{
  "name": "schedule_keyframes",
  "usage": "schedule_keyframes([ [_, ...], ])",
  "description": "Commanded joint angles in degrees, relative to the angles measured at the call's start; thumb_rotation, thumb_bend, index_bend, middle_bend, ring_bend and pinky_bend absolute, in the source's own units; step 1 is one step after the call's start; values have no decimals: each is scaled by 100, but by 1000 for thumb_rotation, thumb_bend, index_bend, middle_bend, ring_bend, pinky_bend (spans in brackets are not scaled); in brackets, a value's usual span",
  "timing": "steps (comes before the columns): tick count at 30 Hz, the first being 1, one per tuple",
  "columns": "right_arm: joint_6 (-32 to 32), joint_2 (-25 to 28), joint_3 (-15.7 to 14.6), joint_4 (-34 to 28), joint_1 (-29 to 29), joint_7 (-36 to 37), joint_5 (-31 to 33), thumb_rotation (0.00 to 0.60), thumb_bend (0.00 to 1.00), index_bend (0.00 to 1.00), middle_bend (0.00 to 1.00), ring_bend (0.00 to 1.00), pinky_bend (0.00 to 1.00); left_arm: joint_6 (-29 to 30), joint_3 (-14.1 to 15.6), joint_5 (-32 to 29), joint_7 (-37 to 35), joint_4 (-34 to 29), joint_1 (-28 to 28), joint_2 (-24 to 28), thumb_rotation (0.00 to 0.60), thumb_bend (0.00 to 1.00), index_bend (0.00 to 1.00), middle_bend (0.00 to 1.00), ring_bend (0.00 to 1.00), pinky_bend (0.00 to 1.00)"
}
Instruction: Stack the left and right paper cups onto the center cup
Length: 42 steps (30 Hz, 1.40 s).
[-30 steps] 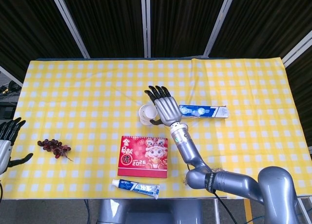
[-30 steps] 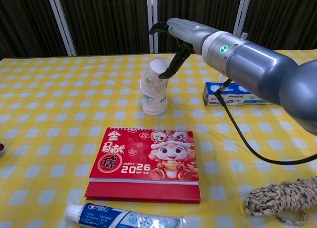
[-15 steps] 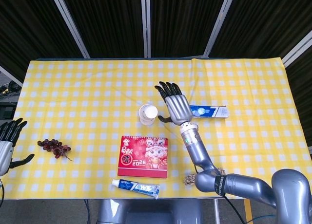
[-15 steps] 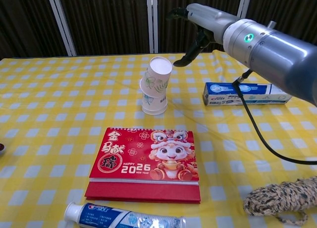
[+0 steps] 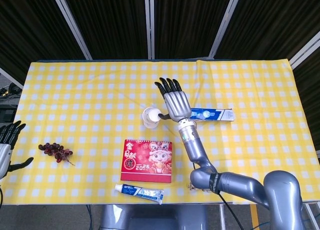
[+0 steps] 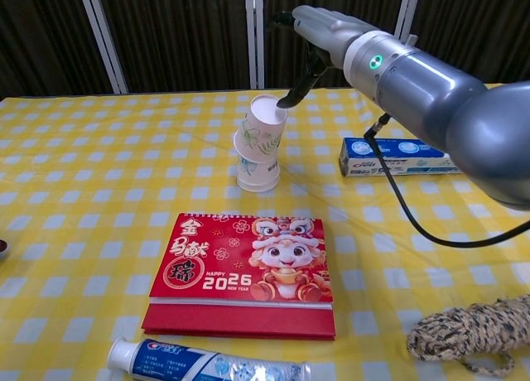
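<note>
The white paper cups (image 5: 151, 116) stand nested in one stack at the table's middle, behind the calendar. In the chest view the top cup of the stack (image 6: 257, 145) leans to the right. My right hand (image 5: 175, 104) hovers just right of the stack and above it, fingers spread and holding nothing. Its thumb tip (image 6: 287, 99) reaches down to the top cup's rim; whether it touches I cannot tell. My left hand (image 5: 7, 145) hangs off the table's left edge, fingers apart and empty, seen only in the head view.
A red 2026 desk calendar (image 6: 244, 273) lies in front of the stack, with a toothpaste tube (image 6: 207, 364) at the near edge. A toothpaste box (image 6: 397, 157) lies right of the stack, under my right arm. Grapes (image 5: 56, 151) sit at the left, a rope coil (image 6: 472, 331) at the near right.
My right hand, which had drawn off to the right half a second ago, has swung back left, bringing its thumb to the top cup's rim. The stack has not moved.
</note>
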Motion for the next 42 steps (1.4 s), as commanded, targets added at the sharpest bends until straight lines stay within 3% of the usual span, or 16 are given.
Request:
schedule_keyframes([
  [1, -119, -180, 74, 323, 170, 17, 7, 600, 0, 139, 44, 0, 20, -35, -20, -36, -45, 38, -11, -6, 600, 176, 57, 0, 0, 0],
  [9, -314, -712, 162, 1276, 524, 188, -56, 600, 0, 139, 44, 0, 19, -201, -12, -100, -146, 123, -46, -17, 600, 176, 57, 0, 0, 0],
  [15, -239, -934, 256, 1617, 668, 393, -217, 600, 0, 139, 44, 0, 17, -274, -9, -115, -194, 144, -69, -27, 600, 176, 57, 0, 0, 0],
  [20, -96, -818, 224, 1484, 570, 383, -345, 600, 0, 139, 41, 0, 9, -307, -9, -129, -178, 158, -79, -45, 600, 177, 56, 0, 0, 0],
  [24, 150, -426, 43, 834, 148, 383, -458, 600, 0, 138, 20, 0, 0, -320, -11, -151, -137, 171, -76, -77, 600, 175, 56, 0, 0, 0],
  [27, 408, 75, -254, 58, -373, 428, -629, 600, 0, 131, 1, 0, 0, -317, -23, -190, -87, 180, -65, -118, 600, 176, 36, 0, 0, 0],
  [32, 1145, 1304, -1312, -1350, -1691, 877, -1404, 600, 0, 72, 0, 0, 0, -306, -21, -221, 72, 174, -47, -169, 600, 153, 4, 0, 0, 0],
  [34, 1333, 1505, -1552, -1473, -1958, 1023, -1614, 600, 0, 51, 0, 0, 0, -311, -25, -255, 159, 146, -37, -169, 600, 119, 0, 0, 0, 0],
  [39, 2089, 2078, -2681, -1351, -3063, 1529, -2444, 600, 0, 8, 0, 0, 0, -239, -12, -322, 701, -121, 22, -97, 600, 105, 0, 0, 0, 0],
  [42, 2344, 2231, -3016, -1116, -3557, 1706, -2542, 600, 0, 5, 0, 0, 0, -134, 18, -294, 989, -252, 76, -89, 600, 90, 0, 0, 0, 0],
])
